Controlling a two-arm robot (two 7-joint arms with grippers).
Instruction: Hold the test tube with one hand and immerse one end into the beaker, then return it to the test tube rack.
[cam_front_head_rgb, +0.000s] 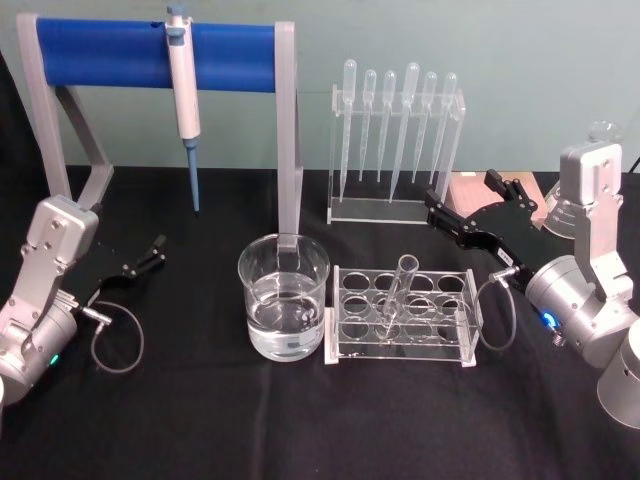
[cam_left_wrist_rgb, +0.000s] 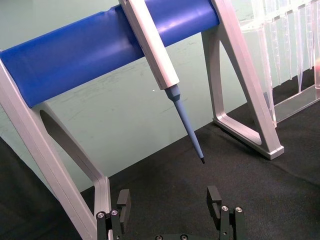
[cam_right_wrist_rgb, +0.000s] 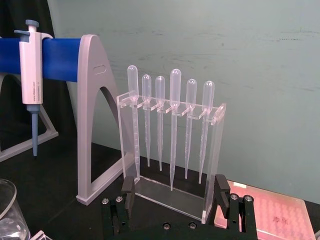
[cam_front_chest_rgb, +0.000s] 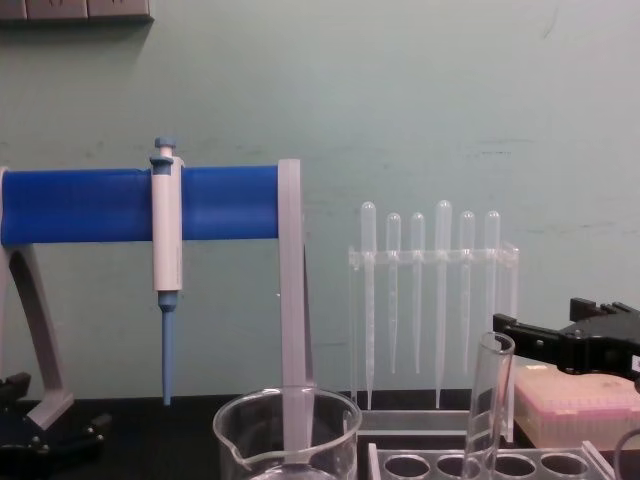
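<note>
The test tube (cam_front_head_rgb: 401, 293) leans in the clear tube rack (cam_front_head_rgb: 400, 353), its open rim up; in the chest view the test tube (cam_front_chest_rgb: 487, 400) rises above the rack. The beaker (cam_front_head_rgb: 283, 298) with some clear liquid stands just left of the rack, near the middle of the black table. My right gripper (cam_front_head_rgb: 468, 203) hovers open behind and right of the rack, holding nothing; the right wrist view shows the same gripper (cam_right_wrist_rgb: 175, 192) facing the pipette stand. My left gripper (cam_front_head_rgb: 146, 256) rests open and empty at the far left, well away from the beaker.
A white-and-blue pipettor (cam_front_head_rgb: 183, 92) hangs from a blue bar on a grey frame (cam_front_head_rgb: 287, 130) behind the beaker. A clear stand of plastic pipettes (cam_front_head_rgb: 395, 150) is at the back. A pink tip box (cam_front_chest_rgb: 575, 405) sits at the back right.
</note>
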